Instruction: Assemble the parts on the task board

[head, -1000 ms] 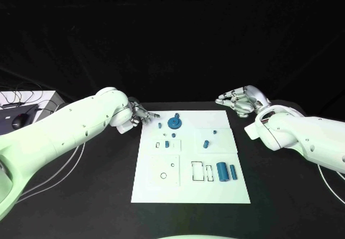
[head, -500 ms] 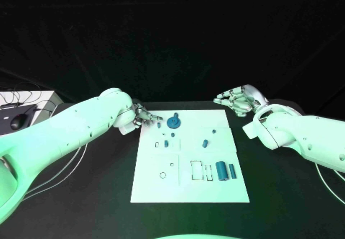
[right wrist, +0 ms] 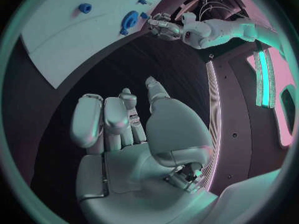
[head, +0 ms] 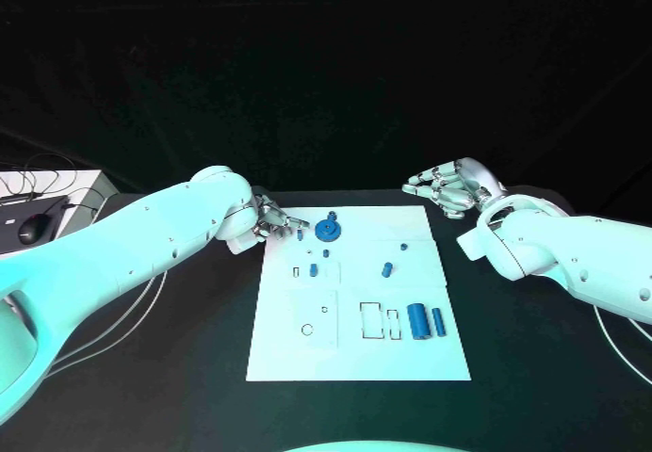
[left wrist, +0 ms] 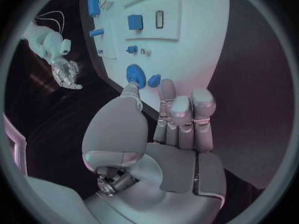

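At far left, beyond the black table (head: 163, 377), a pale box with cables (head: 40, 202) sits at the edge. The left hand (head: 272, 221) lies at the far left corner of the task board (head: 360, 363), fingers curled partway inward and close together, holding nothing; its fingertips (left wrist: 167, 87) reach toward a small upright blue peg (head: 301, 236) and the blue gear-like disc (head: 328, 231) just beside them, though contact cannot be confirmed. Moving right across the white board, small blue pieces sit near its middle — one beside a small slot (head: 314, 270), another further right (head: 389, 271), and a tiny one (head: 405, 249) toward the far right. Along the near half lie a rectangular outline recess (head: 371, 321) and, to its right, two larger blue parts side by side: one thick (head: 417, 321) and one thin (head: 437, 322). Off the board's far right corner, the right hand (head: 446, 188) hovers above the table, well apart from every part — its fingers curled partway inward around nothing, as the right wrist view shows.
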